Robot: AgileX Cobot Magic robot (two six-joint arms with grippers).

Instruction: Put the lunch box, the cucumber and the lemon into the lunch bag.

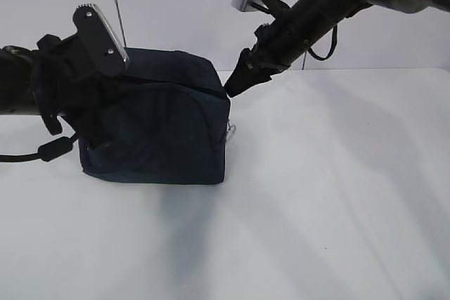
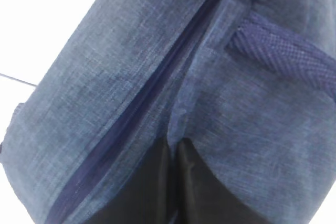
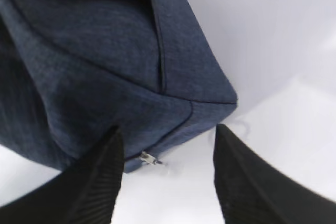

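Lunch bag [image 1: 165,121]: navy, zipped shut; lunch box, cucumber, lemon not visible. Right gripper [image 3: 165,177]: jaws wide, empty, zipper pull [image 3: 148,158] between them. Left gripper [image 2: 173,182]: jaws closed, pinching bag fabric. Judged advice: withdraw right straight back, clear of pull

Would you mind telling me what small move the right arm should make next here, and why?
Probably lift the right gripper up and away from the boxy dark navy fabric lunch bag. Its fingers stand apart with nothing between them, the bag's zipper looks shut with its silver pull at the corner, and no food shows outside.
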